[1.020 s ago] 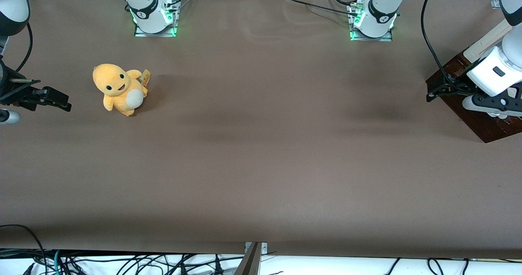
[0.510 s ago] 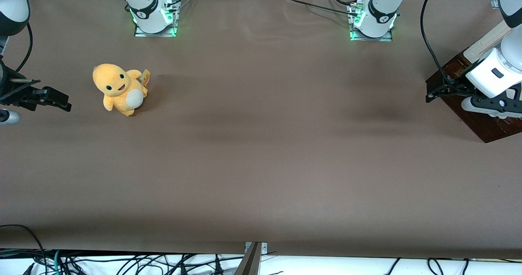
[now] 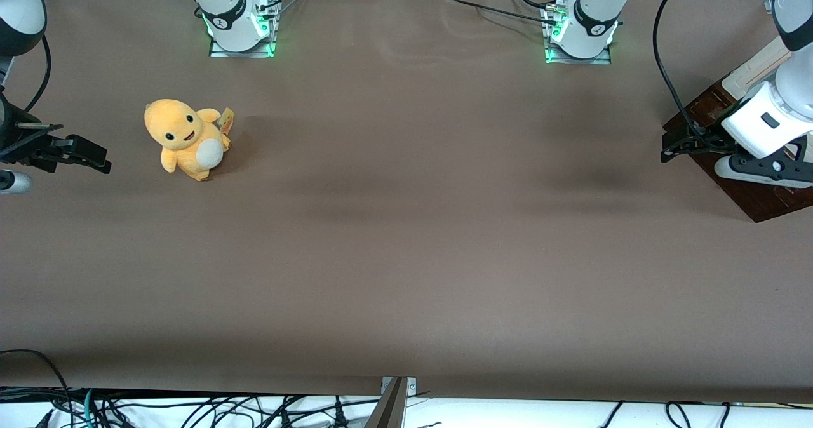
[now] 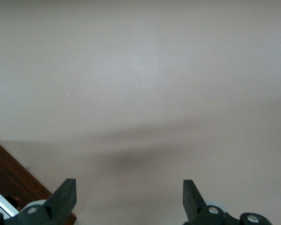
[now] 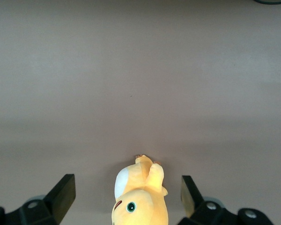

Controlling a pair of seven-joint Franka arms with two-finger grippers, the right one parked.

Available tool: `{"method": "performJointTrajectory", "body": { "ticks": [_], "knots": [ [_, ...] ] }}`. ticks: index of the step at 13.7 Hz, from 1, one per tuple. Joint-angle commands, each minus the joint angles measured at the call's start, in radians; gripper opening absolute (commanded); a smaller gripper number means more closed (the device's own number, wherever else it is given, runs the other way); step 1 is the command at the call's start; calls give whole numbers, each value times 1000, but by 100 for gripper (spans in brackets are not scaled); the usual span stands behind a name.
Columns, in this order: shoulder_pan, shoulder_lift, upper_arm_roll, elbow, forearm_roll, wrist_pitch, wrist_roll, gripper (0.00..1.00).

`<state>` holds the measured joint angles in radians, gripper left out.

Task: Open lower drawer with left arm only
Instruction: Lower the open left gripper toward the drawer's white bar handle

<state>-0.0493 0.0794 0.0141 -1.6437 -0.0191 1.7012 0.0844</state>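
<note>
Jaws: spread wide apart, nothing between them; in the left wrist view only bare brown table shows between the two dark fingertips. The gripper hangs above the table surface at the working arm's end, level with the dark brown corner of the cabinet and just beside it. No contact with the cabinet is visible.

The left arm reaches over the cabinet, its white wrist section above the dark wood, with a black cable looping from the upper arm toward the gripper.

The lower drawer cannot be made out as a separate part in the front view; only the cabinet's dark top and a pale panel show. The left wrist view catches a dark brown edge with a thin white strip next to it.

A yellow plush toy sits toward the parked arm's end, well apart from the cabinet.
</note>
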Motion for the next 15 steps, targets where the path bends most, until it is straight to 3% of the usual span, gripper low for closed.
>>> {"method": "performJointTrajectory", "body": {
  "ticks": [1, 5, 7, 13, 15],
  "knots": [
    [-1, 23, 0, 41, 30, -25, 0, 100],
    [-4, 25, 0, 42, 33, -25, -50, 92],
    [-21, 29, -9, 59, 138, -26, -116, 87],
    [-96, 108, -39, 90, 450, -119, -345, 96],
    [-93, 149, -37, 90, 508, -181, -389, 99]
  ]
}}
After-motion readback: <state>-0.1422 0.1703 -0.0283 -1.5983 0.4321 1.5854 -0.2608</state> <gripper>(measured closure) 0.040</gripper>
